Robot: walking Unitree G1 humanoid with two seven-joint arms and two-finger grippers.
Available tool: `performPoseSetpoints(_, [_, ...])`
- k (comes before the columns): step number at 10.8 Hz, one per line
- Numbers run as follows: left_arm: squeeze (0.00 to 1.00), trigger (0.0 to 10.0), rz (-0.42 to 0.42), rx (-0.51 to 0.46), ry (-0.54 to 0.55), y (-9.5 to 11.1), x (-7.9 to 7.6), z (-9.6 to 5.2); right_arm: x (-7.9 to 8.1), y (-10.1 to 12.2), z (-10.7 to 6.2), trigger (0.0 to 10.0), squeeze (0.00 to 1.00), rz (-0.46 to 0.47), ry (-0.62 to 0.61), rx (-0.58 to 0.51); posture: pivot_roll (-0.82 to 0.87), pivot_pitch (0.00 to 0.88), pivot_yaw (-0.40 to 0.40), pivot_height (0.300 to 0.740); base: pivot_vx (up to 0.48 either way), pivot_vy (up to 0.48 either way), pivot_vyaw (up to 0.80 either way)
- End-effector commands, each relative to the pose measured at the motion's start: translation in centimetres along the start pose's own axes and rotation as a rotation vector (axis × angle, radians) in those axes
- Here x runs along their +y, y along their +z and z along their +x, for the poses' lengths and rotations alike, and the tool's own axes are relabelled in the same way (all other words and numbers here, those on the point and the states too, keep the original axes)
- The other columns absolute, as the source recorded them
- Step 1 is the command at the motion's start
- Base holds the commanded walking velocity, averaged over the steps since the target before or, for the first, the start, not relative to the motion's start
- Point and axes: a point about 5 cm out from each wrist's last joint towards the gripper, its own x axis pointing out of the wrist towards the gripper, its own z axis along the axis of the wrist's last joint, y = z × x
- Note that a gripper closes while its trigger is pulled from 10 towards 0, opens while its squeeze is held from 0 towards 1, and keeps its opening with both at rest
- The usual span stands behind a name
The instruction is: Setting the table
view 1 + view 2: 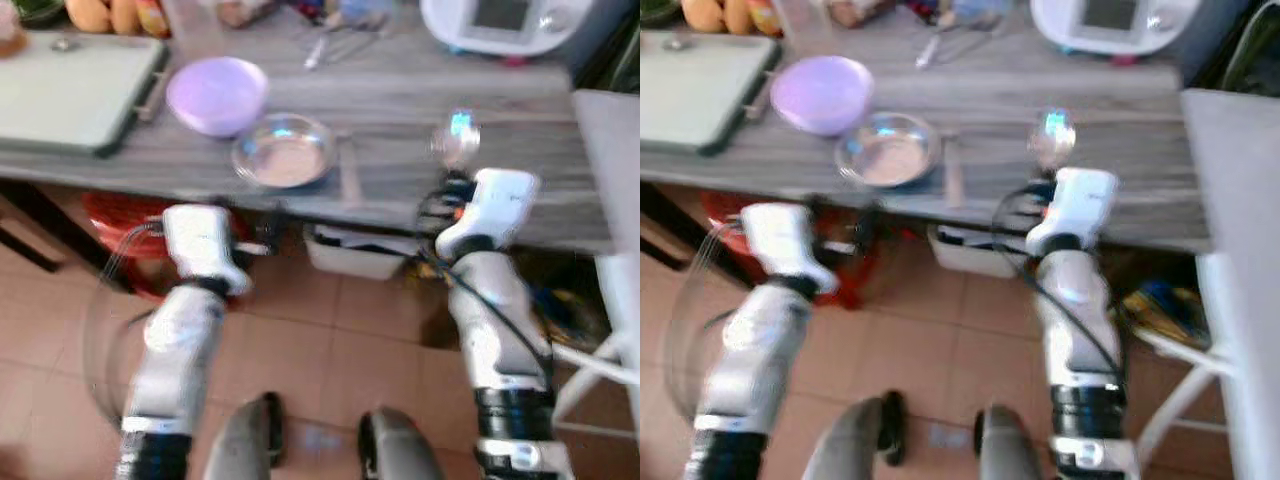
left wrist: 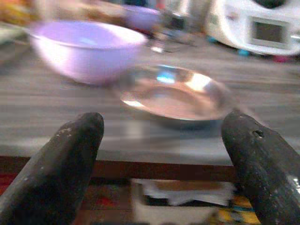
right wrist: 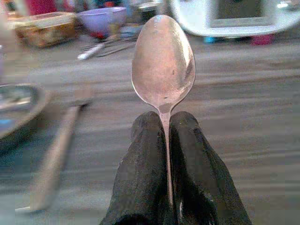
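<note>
On the grey wooden table [image 1: 420,180] a shallow metal dish [image 1: 284,152] sits near the front edge, with a purple bowl [image 1: 217,93] just behind it to the left. To the right of the dish lies a fork [image 3: 56,154]. My right gripper [image 3: 166,126] is shut on the handle of a metal spoon [image 3: 163,61]. It holds the spoon about level over the table's front part, right of the fork. My left gripper [image 2: 161,124] is open at the table's front edge, in front of the dish and empty.
A pale green board [image 1: 70,90] lies at the table's left. A white appliance [image 1: 505,25] and loose cutlery [image 1: 340,40] are at the back. Under the table are a red bin [image 1: 120,220] and a white box [image 1: 355,255]. A white chair [image 1: 610,300] stands at right.
</note>
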Motion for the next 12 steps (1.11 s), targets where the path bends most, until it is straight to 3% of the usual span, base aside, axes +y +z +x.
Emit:
performPoseSetpoints(1, [0.00, 10.0, 0.001, 0.011, 0.005, -0.3, 0.0, -0.5, -0.5, -0.2, -0.1, 10.0, 0.00, 0.005, -0.019, 0.009, -0.05, 0.209, 0.033, 0.740, 0.000, 0.000, 0.00])
performPoseSetpoints(2, [0.00, 10.0, 0.014, 0.008, 0.005, -0.2, 0.1, -0.6, -0.6, -0.3, -0.1, 10.0, 0.00, 0.009, -0.024, 0.012, -0.05, 0.211, 0.033, 0.740, 0.000, 0.458, 0.00])
performPoseSetpoints(6, [0.00, 10.0, 0.017, 0.007, 0.010, -0.2, 0.0, -0.7, -0.8, -0.2, 0.1, 10.0, 0.00, 0.008, -0.035, 0.006, -0.05, 0.216, 0.032, 0.740, 0.000, 0.000, 0.00])
performPoseSetpoints(9, [0.00, 10.0, 0.012, -0.007, -0.010, 0.0, -0.1, -0.8, -1.9, 0.9, -0.4, 10.0, 0.00, -0.004, -0.086, -0.063, -0.05, 0.217, 0.031, 0.740, 0.000, 0.000, 0.00])
performPoseSetpoints(12, [0.00, 10.0, 0.014, -0.026, -0.028, 0.2, -0.4, -1.0, -2.2, 0.3, -1.1, 10.0, 0.00, -0.007, -0.093, -0.031, -0.06, 0.216, 0.032, 0.740, 0.362, 0.000, -0.47])
